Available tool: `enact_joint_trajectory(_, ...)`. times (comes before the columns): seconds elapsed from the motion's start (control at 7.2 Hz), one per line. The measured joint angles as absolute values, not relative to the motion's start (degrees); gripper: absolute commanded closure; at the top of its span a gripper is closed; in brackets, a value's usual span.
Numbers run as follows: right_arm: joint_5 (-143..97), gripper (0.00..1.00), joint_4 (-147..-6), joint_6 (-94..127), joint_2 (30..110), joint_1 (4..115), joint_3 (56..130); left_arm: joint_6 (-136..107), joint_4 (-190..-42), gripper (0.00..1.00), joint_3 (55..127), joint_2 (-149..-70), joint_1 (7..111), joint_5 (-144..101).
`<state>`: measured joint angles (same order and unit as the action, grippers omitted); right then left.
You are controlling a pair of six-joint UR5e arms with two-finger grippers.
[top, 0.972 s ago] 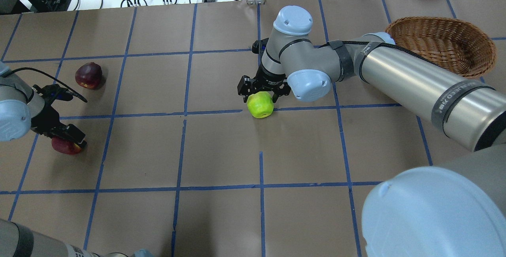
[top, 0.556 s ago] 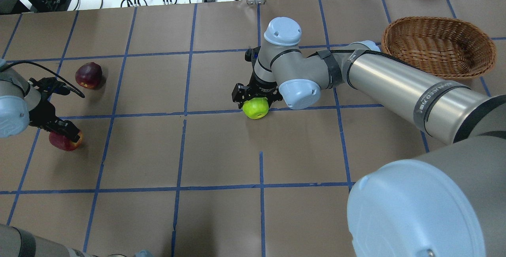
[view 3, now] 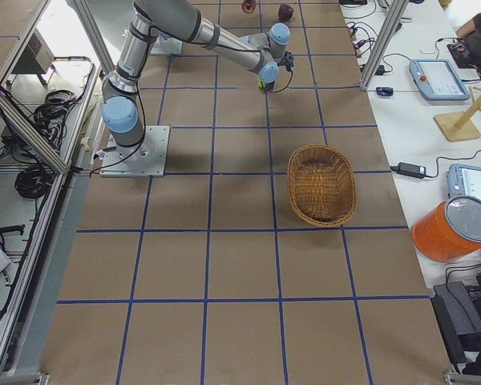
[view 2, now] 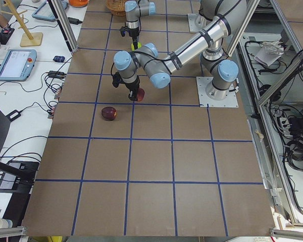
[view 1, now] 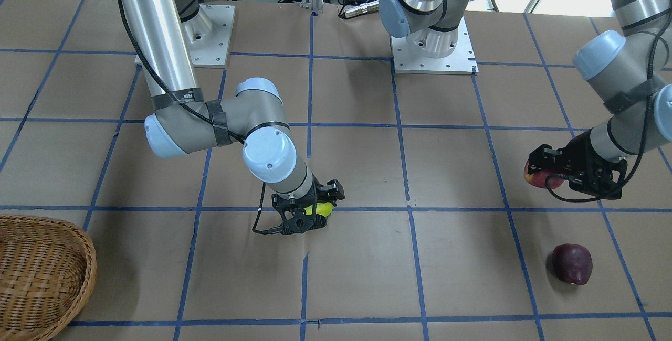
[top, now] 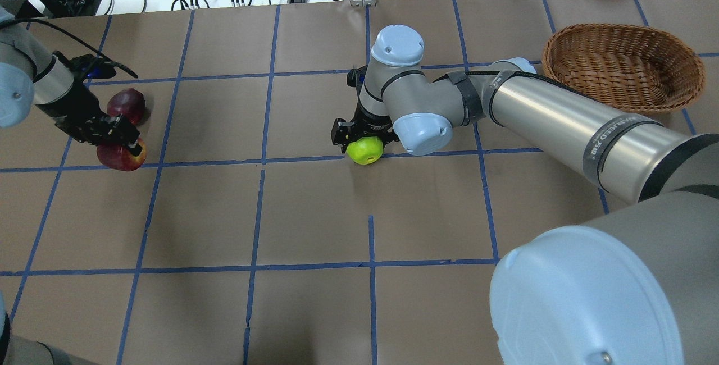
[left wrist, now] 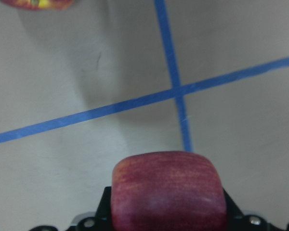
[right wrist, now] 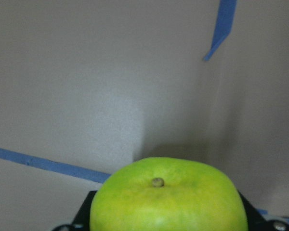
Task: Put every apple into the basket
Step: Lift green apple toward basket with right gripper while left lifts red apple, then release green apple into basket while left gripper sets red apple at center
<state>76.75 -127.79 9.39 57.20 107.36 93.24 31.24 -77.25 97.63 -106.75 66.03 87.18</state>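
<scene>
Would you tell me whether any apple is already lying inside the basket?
No, the overhead view shows only bare wicker inside the basket, with no apple in it.

Table [top: 314, 213]: brown surface, blue tape grid.
Wicker basket [top: 623, 67]: upper right, overhead view.
Maroon apple [top: 127, 102]: upper left, overhead view, on the table.

The basket [top: 623, 62] sits at the far right of the table [top: 314, 213], the right gripper [top: 365, 141] clasps a first apple [top: 365, 151] near the table's middle, and at the left the left gripper [top: 115, 135] grips a second apple [top: 121, 158] just on the near side of a third apple [top: 128, 104] lying on the table.
</scene>
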Motion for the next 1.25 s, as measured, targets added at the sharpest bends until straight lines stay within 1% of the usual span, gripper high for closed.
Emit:
enact_joint_trajectory(0.28,78.6,1.0,-123.5,9.0,62.8,103.8,92.3,15.9,-79.0,1.0,95.7,-106.4,74.0,82.4)
enact_joint_trajectory(0.56,81.6,1.0,-110.9,4.8,67.9,92.4,86.6,3.1,-76.5,1.0,95.5,-107.2,83.0,78.5)
enact_joint_trajectory(0.69,85.6,1.0,-106.1,0.1,68.5,86.4,83.0,-3.8,-70.6,1.0,95.8,-108.3,89.1,77.5)
enact_joint_trajectory(0.97,93.7,1.0,-103.2,-12.9,66.8,76.4,78.8,-19.2,-55.3,1.0,97.0,-113.2,101.4,76.9)
enact_joint_trajectory(1.11,96.2,1.0,-104.6,-18.3,64.8,72.5,78.2,-23.1,-50.7,0.82,97.4,-115.6,104.9,77.0)
enact_joint_trajectory(1.25,98.0,1.0,-108.2,-22.9,62.0,69.4,78.1,-25.1,-48.6,0.01,97.5,-117.4,106.8,77.1)
